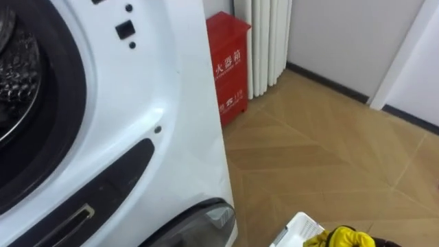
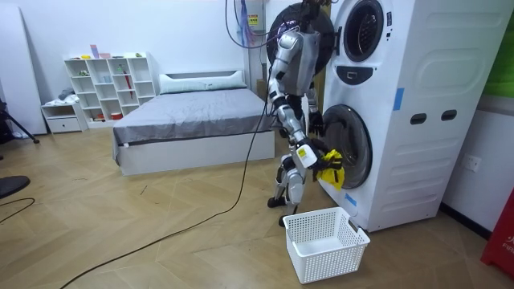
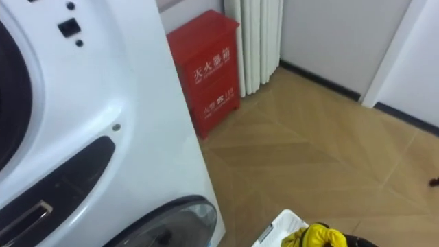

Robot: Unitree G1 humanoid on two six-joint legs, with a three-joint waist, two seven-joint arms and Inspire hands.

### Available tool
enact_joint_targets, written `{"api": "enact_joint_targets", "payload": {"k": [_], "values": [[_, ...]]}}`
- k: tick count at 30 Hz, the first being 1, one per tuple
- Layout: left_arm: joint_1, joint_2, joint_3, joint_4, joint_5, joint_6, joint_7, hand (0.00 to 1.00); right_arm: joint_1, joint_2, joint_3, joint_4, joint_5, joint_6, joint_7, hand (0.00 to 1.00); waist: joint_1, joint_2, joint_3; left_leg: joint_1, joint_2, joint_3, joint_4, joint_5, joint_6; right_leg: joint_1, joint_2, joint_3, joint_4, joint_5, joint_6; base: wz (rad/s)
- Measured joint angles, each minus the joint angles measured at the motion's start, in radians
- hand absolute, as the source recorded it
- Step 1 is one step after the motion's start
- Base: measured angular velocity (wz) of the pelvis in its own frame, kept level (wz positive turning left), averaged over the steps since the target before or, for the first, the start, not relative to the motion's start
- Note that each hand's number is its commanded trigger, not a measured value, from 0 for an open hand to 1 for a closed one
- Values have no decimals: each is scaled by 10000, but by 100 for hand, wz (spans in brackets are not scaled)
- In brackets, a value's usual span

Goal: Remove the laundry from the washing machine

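Stands on the wooden floor (image 2: 161,217) close against one tall white washing machine (image 2: 418,104) at the room view's right, facing it. Two round doors on that machine, one above the other: an upper door (image 2: 363,30) at head level and a lower door (image 2: 353,144) at hip level. In the left eye view, a slice of perforated metal drum (image 1: 10,75) at the far left inside the upper dark ring, and the dark glass bulge of the lower door at the near edge.

One piece of clothing to count: a yellow cloth (image 1: 346,239), bunched up. Holds it in the right hand (image 2: 313,158), closed round the bundle, arm bent at the elbow and reaching down and forward, with the cloth hanging just in front of the lower door, outside the machine. Below it and well apart: one white plastic basket (image 2: 323,241) on the floor, near the foot of the machine.

Left hand (image 2: 316,122) a little higher, dark against the rim of the lower door on the far side of the body; cannot tell whether spread or closed.

One red box (image 1: 230,65) on the floor to the right of the machine, just beside one white ribbed radiator (image 1: 267,41). Far off at the room view's left: one bed (image 2: 193,120) with a grey cover, one white cube shelf (image 2: 108,84), one low white cabinet (image 2: 63,116)
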Motion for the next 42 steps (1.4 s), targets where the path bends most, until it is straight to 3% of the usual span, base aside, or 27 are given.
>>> {"api": "enact_joint_targets", "payload": {"k": [5,7,8,16,23,30,36,39,42], "values": [[-16,-83,-224,-168,-173,-191,31,0,-382,43,65,703,255,-293,-596,100,12,157,-28,-267,-107,-207,-36,112,84,-246,-125,-140,73,-16,28,12],[-30,-83,-352,-181,-387,-261,31,0,-477,43,171,945,455,-301,-885,53,27,204,-38,-388,-152,-208,-32,131,110,-413,-158,-156,206,-53,52,0],[-36,-83,-367,-182,-458,-285,31,0,-480,43,198,954,504,-301,-929,0,29,222,-30,-427,-156,-211,-30,135,117,-445,-165,-161,212,-53,53,0],[-299,-135,-587,-205,-884,-305,31,0,-807,-19,192,1460,1267,-336,-1268,0,7,389,-1,-848,-312,-383,18,225,198,-967,-313,-309,561,-157,94,7],[-496,-227,-642,-191,-1278,-297,44,0,-1274,-6,186,2029,1139,-696,-1351,0,-11,351,30,-929,-420,-582,-16,335,245,-1117,-421,-441,821,-279,91,9],[-650,-334,-836,-162,-1460,-326,114,0,-1305,46,210,2050,1222,-707,-1353,0,-29,193,107,-994,-463,-793,-22,401,276,-1101,-523,-588,811,-298,92,9],[-639,-325,-755,-162,-1450,-526,113,0,-1208,84,248,2058,1213,-769,-1354,0,-18,54,68,-980,-457,-825,-29,401,276,-1066,-532,-679,789,-312,79,2],[-635,-322,-722,-64,-1440,-631,105,0,-1029,99,199,2490,1221,-1034,-1351,0,-9,-104,65,-834,-421,-1135,-52,416,253,-722,-604,-1005,613,-322,39,30],[-355,-325,-722,-17,-1460,-737,106,0,-621,101,200,2870,1594,-1049,-1337,0,98,-220,38,-471,-368,-1388,-116,422,240,-94,-679,-1395,282,-367,-8,35]]}}
